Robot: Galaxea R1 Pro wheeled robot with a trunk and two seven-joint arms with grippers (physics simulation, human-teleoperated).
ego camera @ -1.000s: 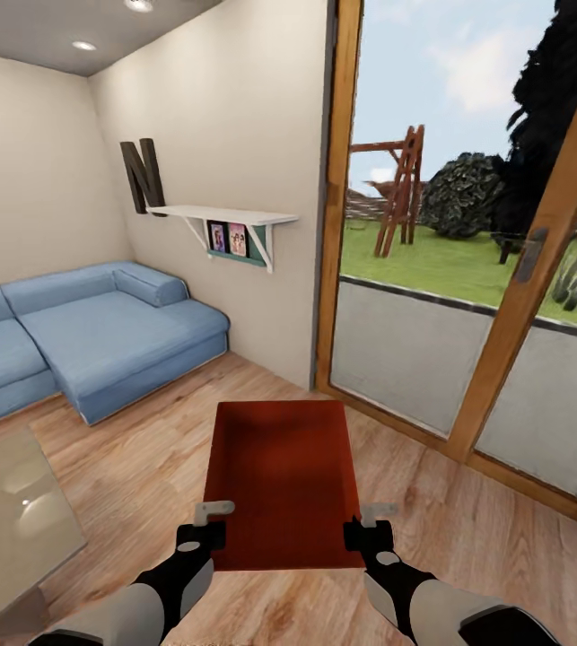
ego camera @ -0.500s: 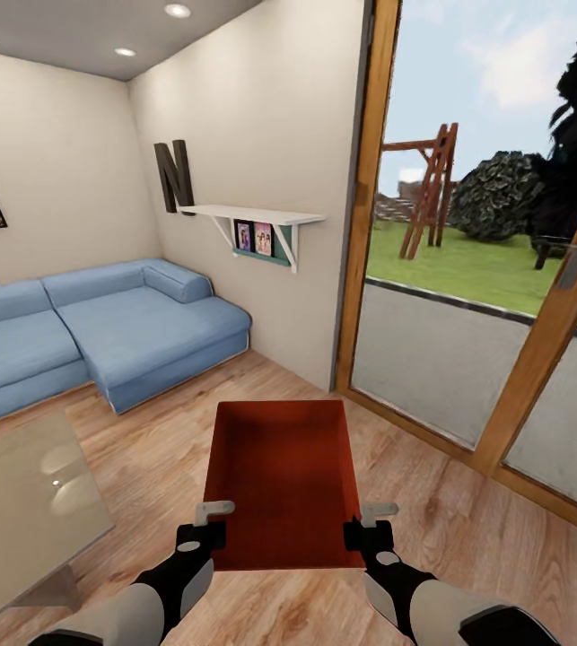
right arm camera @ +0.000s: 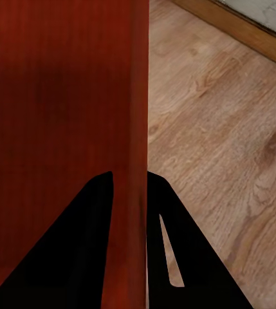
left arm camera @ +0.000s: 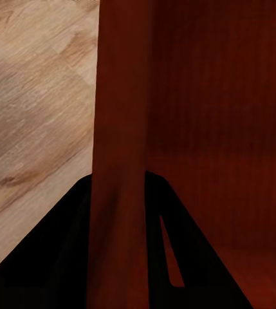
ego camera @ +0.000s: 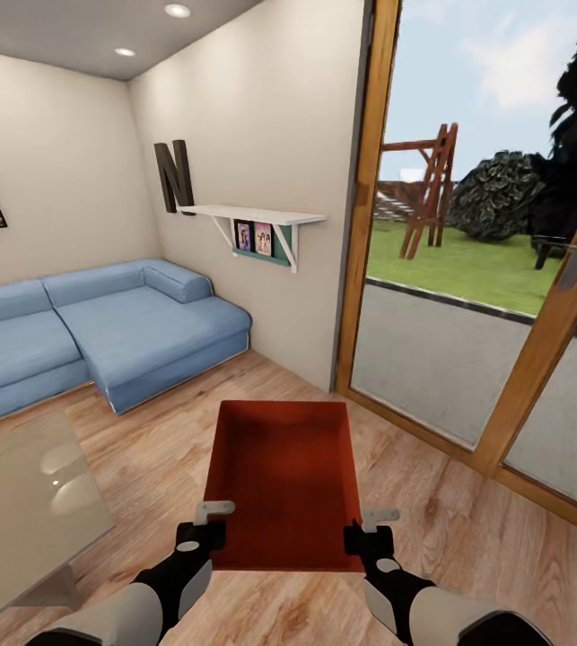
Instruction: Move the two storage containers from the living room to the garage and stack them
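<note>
One orange-red storage container [ego camera: 284, 480] hangs in front of me above the light wood floor of the living room. My left gripper [ego camera: 205, 529] is shut on its left wall near the close corner. My right gripper [ego camera: 366, 531] is shut on its right wall. In the left wrist view the thin red wall [left arm camera: 118, 116] runs between the two dark fingers of the left gripper [left arm camera: 118, 193]. The right wrist view has the other wall [right arm camera: 138, 96] pinched in the right gripper [right arm camera: 130, 187]. The container is empty inside. The garage is out of view.
A blue corner sofa [ego camera: 100, 332] stands at the left against the walls. A glass coffee table [ego camera: 19, 502] sits near my left arm. Wood-framed glass doors [ego camera: 539, 359] fill the right side. A white wall shelf [ego camera: 252, 217] hangs straight ahead.
The view swung left a second ago, bringing more sofa and table into sight, then stopped. The container stays held the same way in both grippers.
</note>
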